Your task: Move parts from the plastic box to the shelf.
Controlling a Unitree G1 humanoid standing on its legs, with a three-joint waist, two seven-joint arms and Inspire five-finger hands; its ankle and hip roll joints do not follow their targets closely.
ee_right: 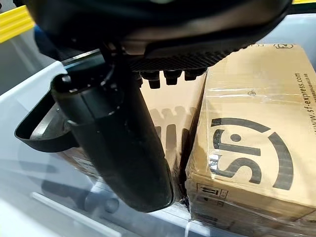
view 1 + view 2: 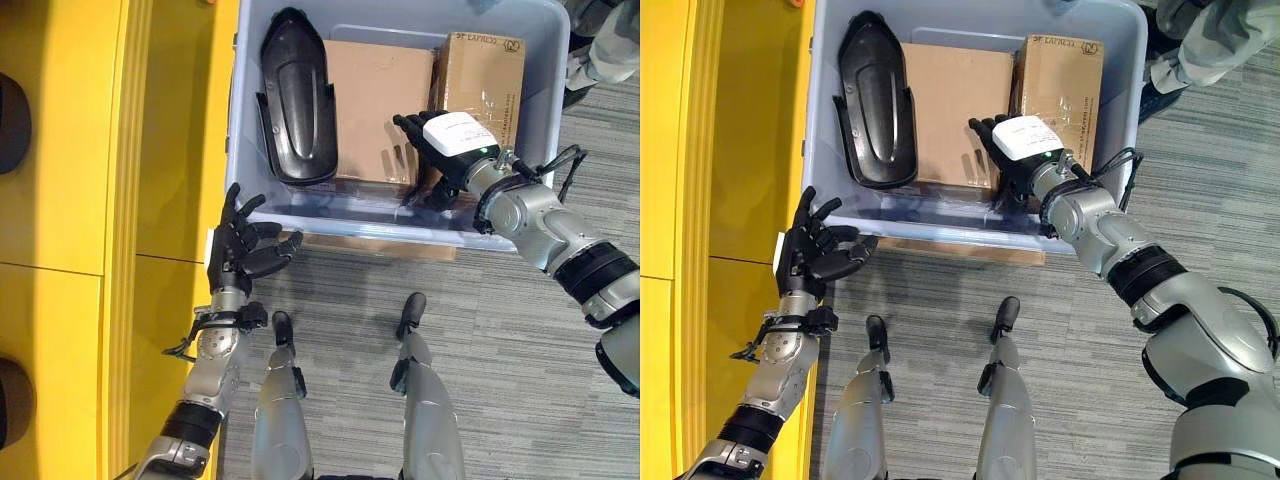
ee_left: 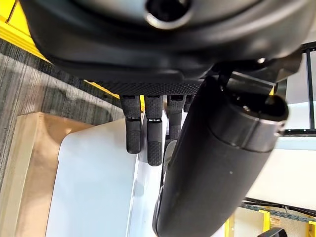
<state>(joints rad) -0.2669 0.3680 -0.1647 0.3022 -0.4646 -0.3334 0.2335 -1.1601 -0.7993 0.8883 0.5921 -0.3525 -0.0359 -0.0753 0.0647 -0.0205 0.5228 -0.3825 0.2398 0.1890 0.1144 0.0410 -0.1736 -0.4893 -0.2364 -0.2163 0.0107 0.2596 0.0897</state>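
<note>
The pale blue plastic box (image 2: 246, 120) stands on a cardboard box ahead of me. Inside lie a black moulded part (image 2: 297, 95), a plain cardboard box (image 2: 375, 95) and a film-wrapped printed cardboard box (image 2: 485, 70). My right hand (image 2: 445, 140) reaches into the bin, open, hovering over the seam between the two cardboard boxes and holding nothing. In the right wrist view its fingers (image 1: 168, 76) point at the plain box (image 1: 168, 113), beside the printed box (image 1: 252, 138). Open and empty, my left hand (image 2: 240, 250) hangs outside the bin's near left corner.
The yellow shelf (image 2: 100, 200) runs along the left, close beside the bin. A cardboard box (image 2: 380, 245) pokes out under the bin's near wall. A person's grey clothing (image 2: 600, 40) shows at the top right. Grey carpet lies to the right.
</note>
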